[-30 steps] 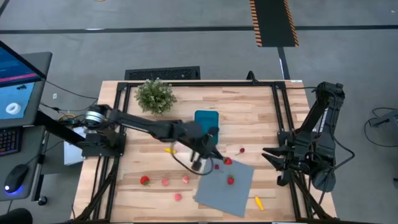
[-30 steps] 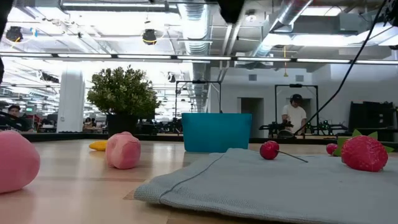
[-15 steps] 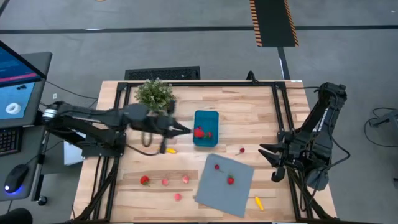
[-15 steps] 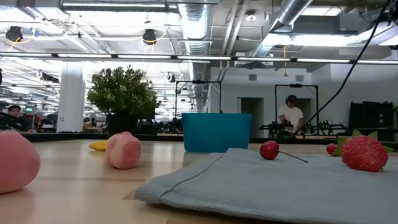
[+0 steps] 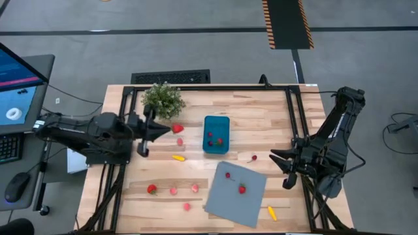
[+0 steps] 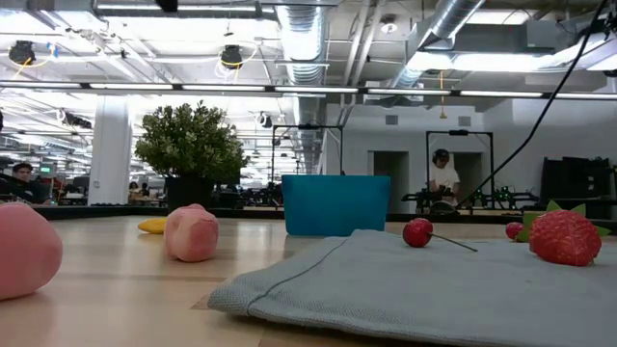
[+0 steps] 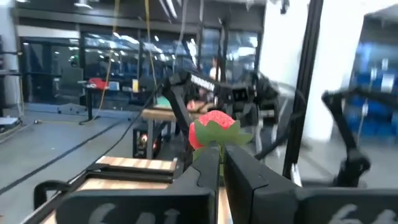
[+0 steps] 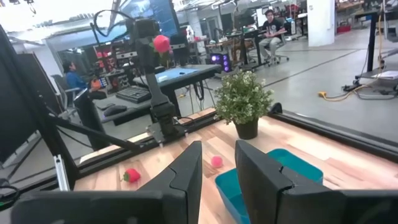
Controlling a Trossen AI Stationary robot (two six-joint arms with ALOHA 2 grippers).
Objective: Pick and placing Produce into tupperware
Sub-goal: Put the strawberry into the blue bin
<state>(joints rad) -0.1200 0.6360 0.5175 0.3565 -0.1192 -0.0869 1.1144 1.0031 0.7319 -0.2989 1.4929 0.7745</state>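
- Red plastic, small and light: in the high view the left gripper [image 5: 171, 128], left of centre, holds a strawberry [image 5: 177, 128] at its tip, beside the plant [image 5: 162, 100] and well apart from the tub [image 5: 216, 134]. I judge the piece stiff, smooth and nearly weightless, so it could slip or spin if pinched on its round body.
- The teal tub at frame centre holds a few small red bits; I cannot tell how many. More produce lies on the wood: a yellow piece [image 5: 177, 157] below the gripper, a strawberry and pink pieces along the lower left, a cherry and a strawberry on the grey sheet [image 5: 236, 194], and an orange piece [image 5: 272, 212] by the sheet's lower right corner.
- The right gripper [image 5: 286, 171] waits at the table's right edge.
- Low view: a pink piece [image 6: 191, 232] sits left of the tub, a cherry [image 6: 417, 231] with a thin stem lies on the sheet, and a big strawberry [image 6: 565, 236] at far right. The stem looks too thin for a safe hold; the body is the better place.
- Left wrist view: the fingers are pressed together on the strawberry's green leaf collar, the red body standing above them, a narrow hold that may pivot.
- Right wrist view: the fingers stand part-way spread, empty, facing the tub and plant.
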